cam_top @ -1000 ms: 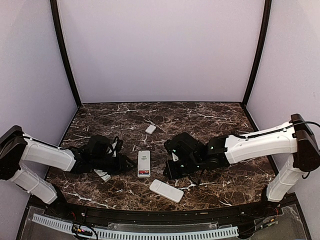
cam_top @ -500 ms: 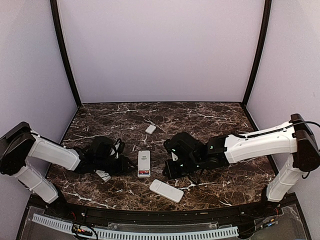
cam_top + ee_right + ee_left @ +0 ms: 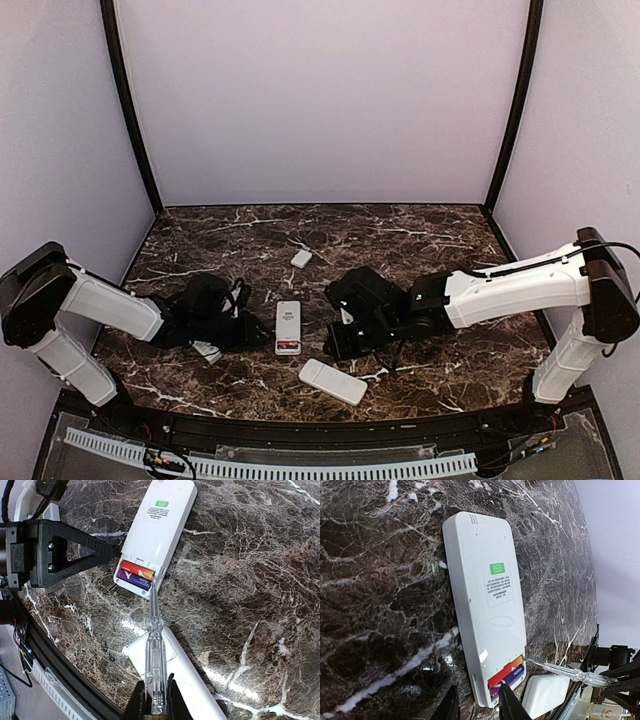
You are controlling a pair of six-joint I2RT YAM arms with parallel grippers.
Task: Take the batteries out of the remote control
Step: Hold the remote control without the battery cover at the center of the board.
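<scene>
The right gripper [image 3: 153, 702] squeezes a clear screwdriver [image 3: 152, 650]. Its tip, out past the fingers, sits at the remote [image 3: 157, 522] beside the two batteries [image 3: 136, 576] inside. The left gripper [image 3: 479, 706] has its fingers apart, right by the remote's end.

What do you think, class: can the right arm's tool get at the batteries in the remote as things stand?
Probably yes. The remote lies back-up, compartment uncovered, both batteries exposed. The clear tool in the right gripper points at the compartment's edge, nothing between. The left gripper sits alongside, not over them.
</scene>
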